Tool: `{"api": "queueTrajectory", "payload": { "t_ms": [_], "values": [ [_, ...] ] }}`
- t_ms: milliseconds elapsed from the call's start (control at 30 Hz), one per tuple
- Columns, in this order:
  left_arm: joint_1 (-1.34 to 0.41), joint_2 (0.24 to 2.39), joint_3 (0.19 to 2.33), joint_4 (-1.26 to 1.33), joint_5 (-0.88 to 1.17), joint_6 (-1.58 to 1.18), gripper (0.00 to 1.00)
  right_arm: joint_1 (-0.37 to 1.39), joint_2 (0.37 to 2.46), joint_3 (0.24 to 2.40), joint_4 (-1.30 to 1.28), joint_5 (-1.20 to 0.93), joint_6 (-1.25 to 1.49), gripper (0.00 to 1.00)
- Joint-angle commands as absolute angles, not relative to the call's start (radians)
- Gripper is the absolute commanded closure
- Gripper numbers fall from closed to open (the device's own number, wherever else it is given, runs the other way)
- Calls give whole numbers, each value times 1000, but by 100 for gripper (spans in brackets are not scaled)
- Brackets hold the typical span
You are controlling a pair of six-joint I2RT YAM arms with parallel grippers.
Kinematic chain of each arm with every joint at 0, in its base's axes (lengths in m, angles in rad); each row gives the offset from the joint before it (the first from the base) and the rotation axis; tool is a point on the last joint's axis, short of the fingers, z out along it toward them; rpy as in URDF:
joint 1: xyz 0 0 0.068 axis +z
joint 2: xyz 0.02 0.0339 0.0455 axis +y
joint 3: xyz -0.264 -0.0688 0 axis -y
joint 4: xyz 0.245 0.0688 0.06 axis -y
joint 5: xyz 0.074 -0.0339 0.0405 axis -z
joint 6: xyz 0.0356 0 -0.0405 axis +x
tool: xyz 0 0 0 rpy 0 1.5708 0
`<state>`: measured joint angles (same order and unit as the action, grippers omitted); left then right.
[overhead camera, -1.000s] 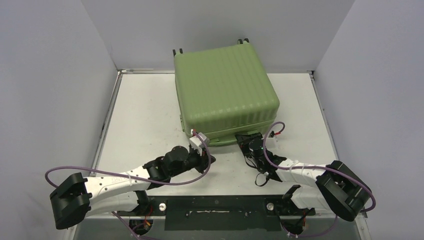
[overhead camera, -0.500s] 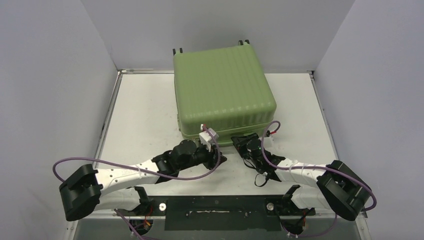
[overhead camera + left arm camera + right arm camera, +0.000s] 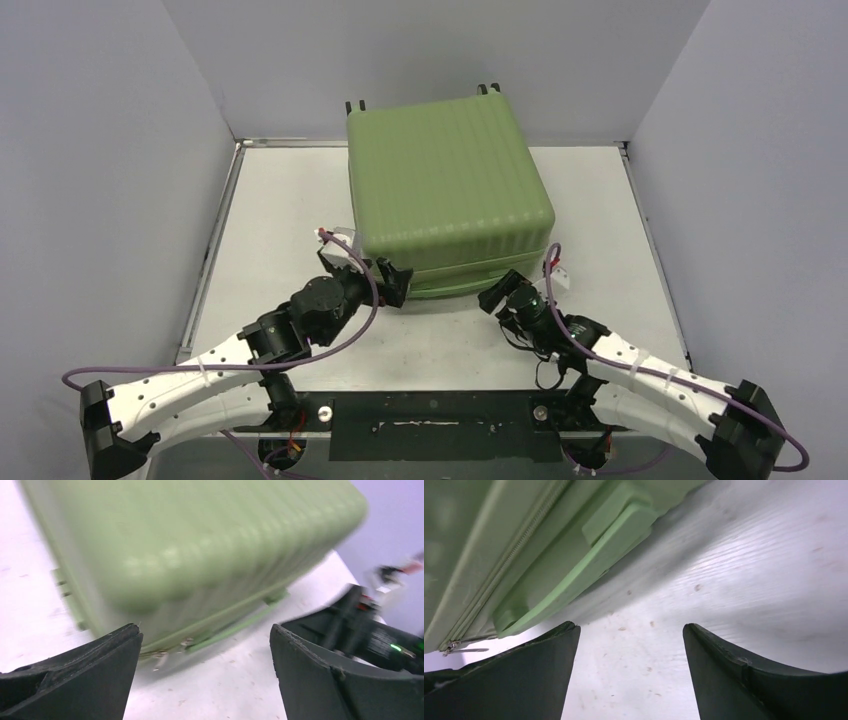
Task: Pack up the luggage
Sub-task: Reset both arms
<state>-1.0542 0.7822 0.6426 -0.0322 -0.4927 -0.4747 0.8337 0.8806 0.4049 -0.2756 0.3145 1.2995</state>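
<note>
The luggage is a large light-green ribbed suitcase lying shut at the back middle of the table. My left gripper stands open at its near-left corner, with nothing between the fingers. The blurred left wrist view shows the shell and the zipper pulls just ahead of the left gripper. My right gripper is open near the front edge's right part. In its wrist view the right gripper spans bare table below the green side handle and a zipper pull.
The white table is boxed in by grey walls on the left, back and right. Small black wheels stick out at the suitcase's far edge. The right arm's wrist shows in the left wrist view.
Both grippers have opened. The left one swung from the middle of the suitcase's front edge to its near-left corner. The right arm stretched out lower, its gripper shifting slightly right.
</note>
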Motion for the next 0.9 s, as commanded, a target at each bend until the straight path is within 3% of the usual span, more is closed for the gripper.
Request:
{"api": "queueTrajectory", "payload": {
  "t_ms": [0,300,433,600,700,767,867],
  "values": [
    [-1050,783,746,-268,-824,-611,3,839,767,522,-575,518,1119,22],
    [-1051,851,894,-591,-1164,-1006,3,840,677,677,-446,544,708,21],
    [-1049,805,897,-389,-1035,-718,3,840,690,777,-378,541,583,18],
    [-1048,853,1046,-441,-883,-465,3,838,723,901,-319,542,512,13],
    [-1048,826,1028,-407,-824,-422,3,838,712,925,-264,548,506,9],
    [-1049,811,1014,-371,-797,-414,3,838,697,927,-222,541,478,1],
    [-1048,831,1032,-395,-797,-424,3,838,695,934,-219,553,473,0]
  ]
}}
